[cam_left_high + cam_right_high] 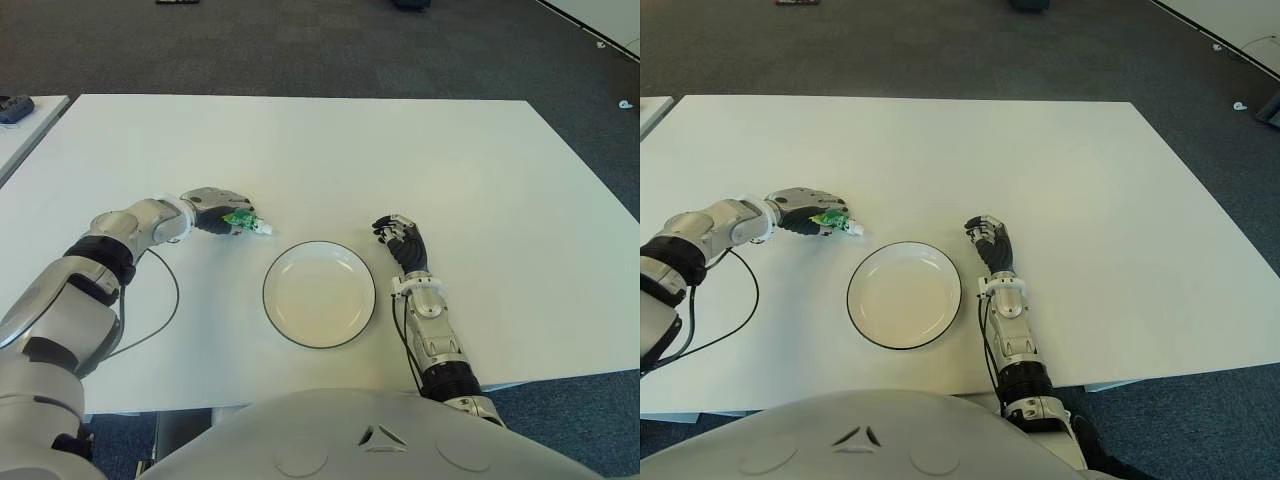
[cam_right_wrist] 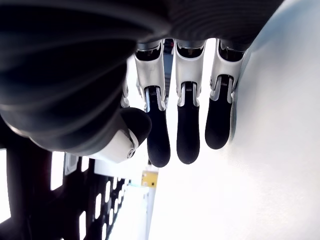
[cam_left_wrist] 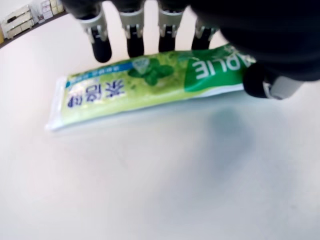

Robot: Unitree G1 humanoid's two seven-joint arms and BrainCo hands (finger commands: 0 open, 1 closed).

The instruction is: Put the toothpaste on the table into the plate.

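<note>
While outside the plate point(image 1: 290, 325) — toothpaste point(image 1: 246, 222) under left hand point(image 1: 214, 210) fingers point(image 3: 101, 47).

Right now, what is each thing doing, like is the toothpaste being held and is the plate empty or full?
Toothpaste: lying flat on the table, left of the plate, the left hand's fingers open over its green end.
Plate: upright, empty, not touched by either hand.
Left hand: open over the toothpaste.
Right hand: idle just right of the plate, fingers relaxed, holding nothing.
Table: white, carrying the plate and the toothpaste.
</note>
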